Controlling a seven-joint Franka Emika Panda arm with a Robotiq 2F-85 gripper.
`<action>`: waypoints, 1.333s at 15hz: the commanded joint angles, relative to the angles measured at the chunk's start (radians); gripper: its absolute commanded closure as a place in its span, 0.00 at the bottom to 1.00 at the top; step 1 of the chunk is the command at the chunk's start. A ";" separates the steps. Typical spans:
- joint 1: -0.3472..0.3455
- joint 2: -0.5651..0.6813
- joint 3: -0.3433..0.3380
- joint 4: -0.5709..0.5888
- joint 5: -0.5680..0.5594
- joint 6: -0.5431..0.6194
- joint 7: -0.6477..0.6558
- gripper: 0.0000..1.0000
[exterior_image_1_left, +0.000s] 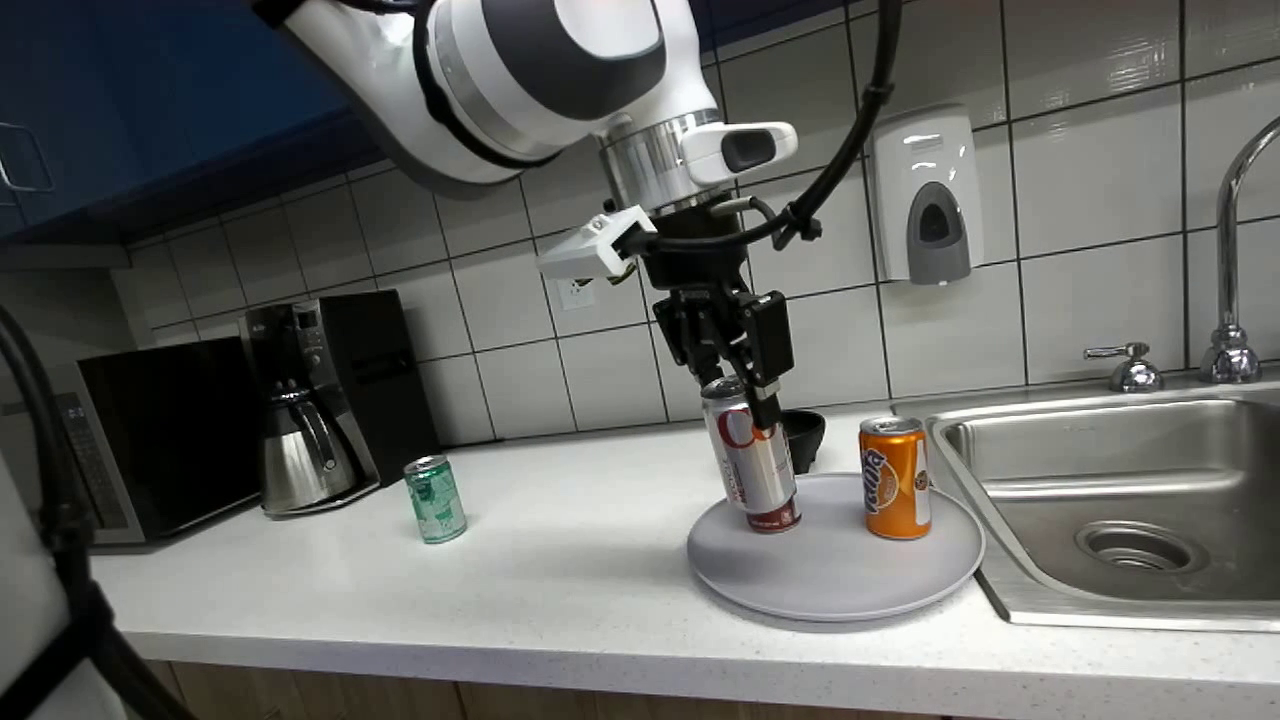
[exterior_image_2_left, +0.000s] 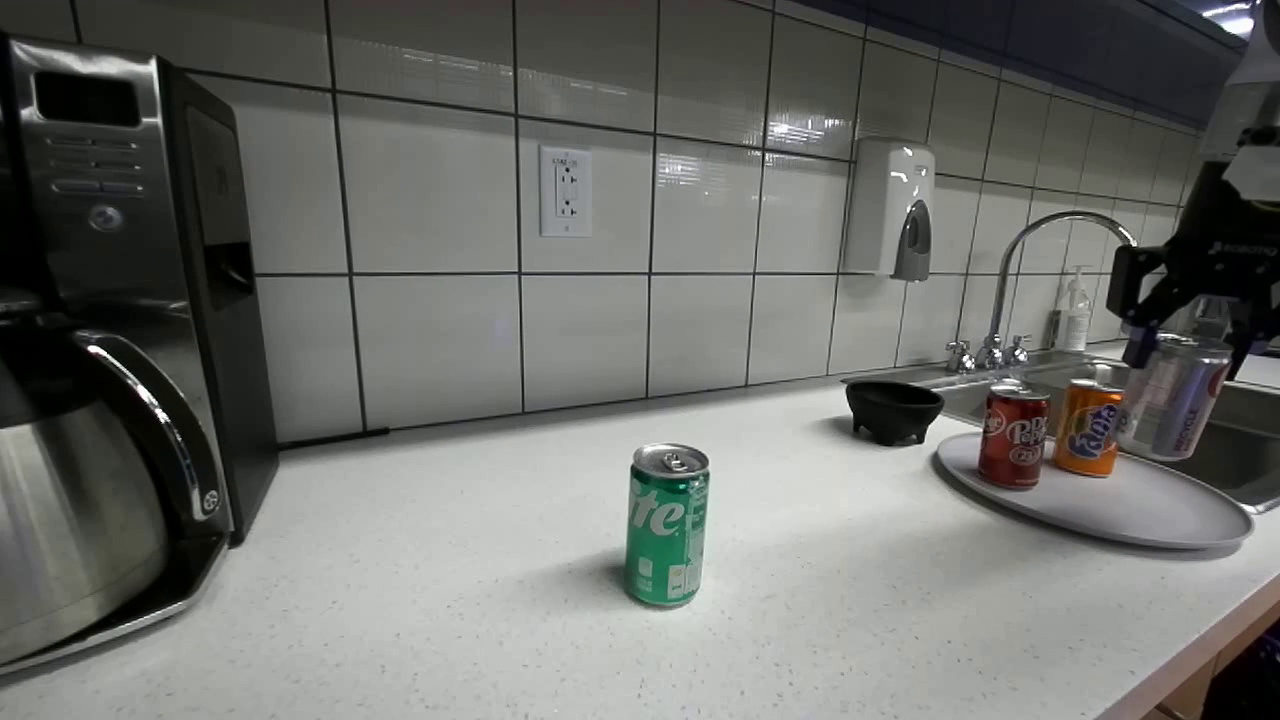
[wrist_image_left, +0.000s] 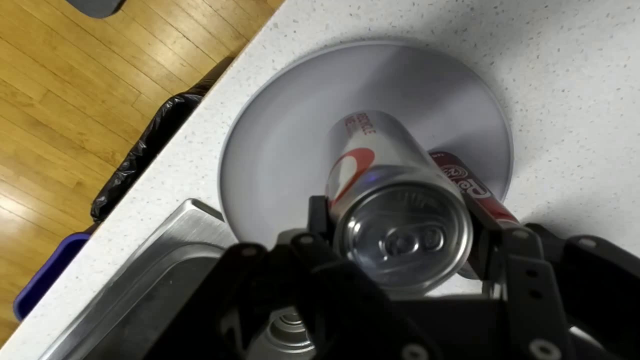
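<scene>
- The silver can (wrist_image_left: 387, 150) was smooth, shiny metal.
- The plate (wrist_image_left: 280, 140) looked matt and smooth.
- The sink (exterior_image_1_left: 1060, 455) was satiny metal, the tap (exterior_image_1_left: 1228, 260) polished chrome.
- The tiles (exterior_image_2_left: 430, 200) had a glossy glaze.
- The floor (wrist_image_left: 60, 125) was sheeny wood.
- The bin bag (wrist_image_left: 134, 159) was crinkled, glossy plastic.

Kitchen with sink (exterior_image_1_left: 1120, 480), microwave (exterior_image_1_left: 170, 430) and coffee maker (exterior_image_1_left: 370, 385)
</scene>
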 joint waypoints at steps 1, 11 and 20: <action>-0.030 0.042 0.001 0.032 -0.034 0.026 0.043 0.62; -0.071 0.123 -0.038 0.049 -0.035 0.111 0.063 0.62; -0.069 0.240 -0.081 0.080 -0.029 0.191 0.094 0.62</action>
